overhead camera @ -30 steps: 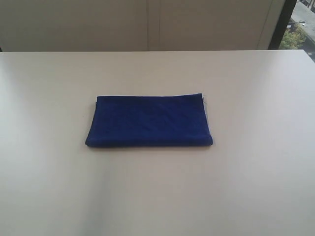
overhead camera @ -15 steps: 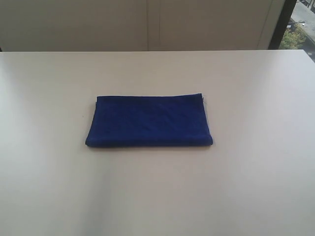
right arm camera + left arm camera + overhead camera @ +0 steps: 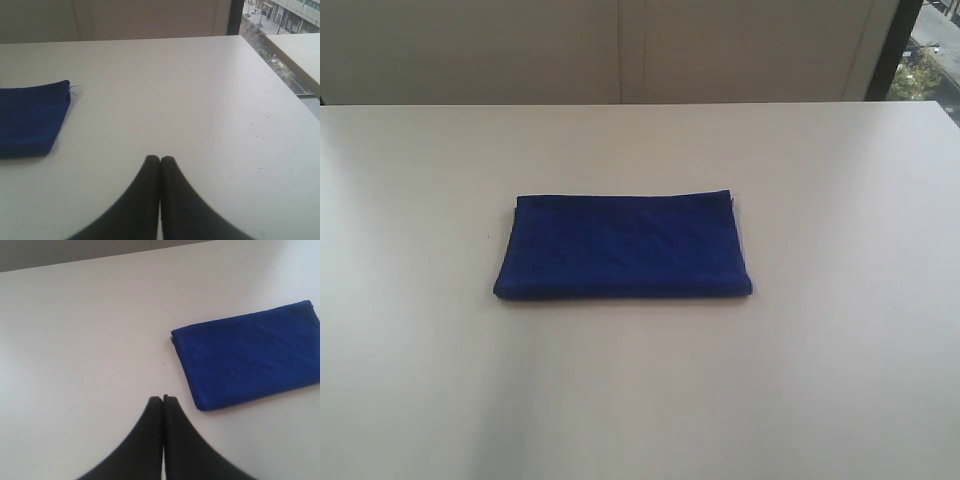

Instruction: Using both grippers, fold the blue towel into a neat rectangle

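Exterior view: blue towel (image 3: 623, 246) folded into a flat rectangle, long sides parallel to the near and far edges of the pale worktop (image 3: 420, 400). Placed about midway between the left and right edges, somewhat closer to the far edge than to the near one. Near long side rounded like a fold; left short side slanting slightly outward toward the near edge. Small pale speck (image 3: 734, 200) at the towel's far right corner, too small to identify. Beige wall panels (image 3: 620, 50) beyond the far edge, a strip of window (image 3: 925, 60) past the far right corner.

Left wrist view: left end effector (image 3: 163, 398) with its two black fingers pressed tip to tip, no gap visible, nothing gripped. Held over bare worktop (image 3: 75, 340), well apart from the towel (image 3: 250, 355). One short end of the towel and both corners of that end in sight.

Right wrist view: right end effector (image 3: 160, 158) likewise closed tight, fingertips touching, gripping nothing. Bare worktop (image 3: 200, 100) beneath it. Other short end of the towel (image 3: 30, 117) clear of the fingers, with a thin loose thread (image 3: 76, 87) sticking out at its far corner. Right edge of the worktop in sight, a street (image 3: 265, 20) outside beyond it.
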